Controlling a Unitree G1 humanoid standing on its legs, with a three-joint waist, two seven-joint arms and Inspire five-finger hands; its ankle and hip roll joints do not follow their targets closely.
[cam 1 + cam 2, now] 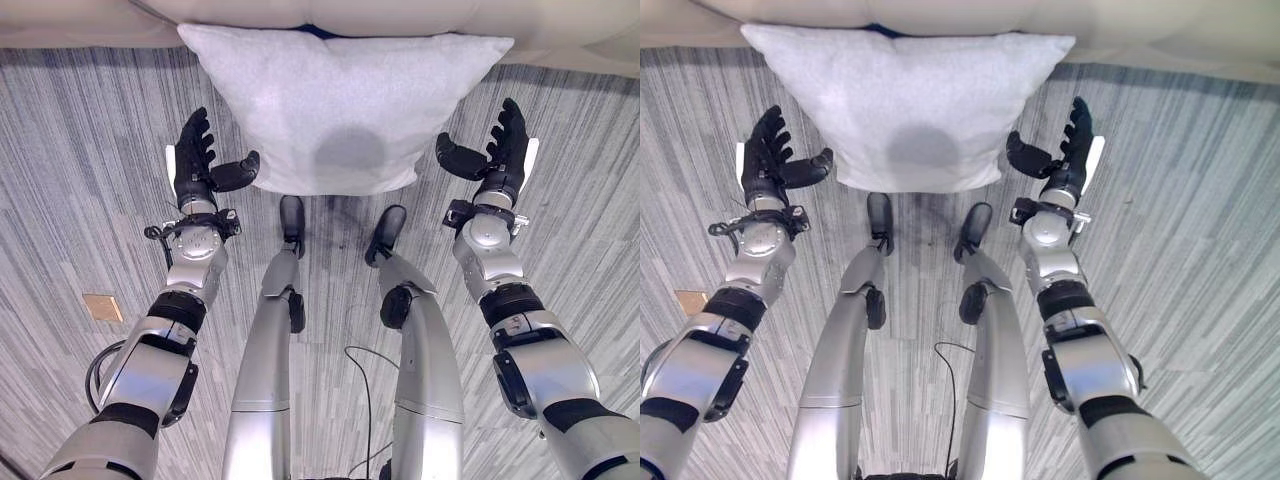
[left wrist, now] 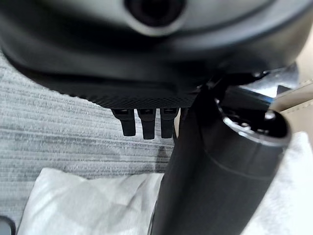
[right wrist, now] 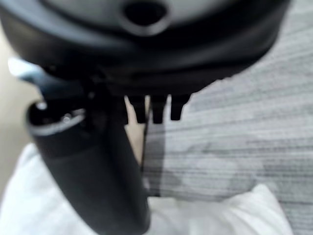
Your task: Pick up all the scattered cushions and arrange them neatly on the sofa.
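Observation:
A white square cushion stands on the grey carpet, its top edge leaning against the front of the beige sofa. My left hand is open at the cushion's left side, its thumb reaching over the near left corner. On the other side my right hand is also open, a short gap between its thumb and the cushion's right edge. The left wrist view looks past the left hand's fingers to the cushion. In the right wrist view the cushion lies below the right hand's fingers.
Striped grey carpet spreads to both sides. A small tan square sits in the floor at the left. The sofa's front runs along the far edge of the scene.

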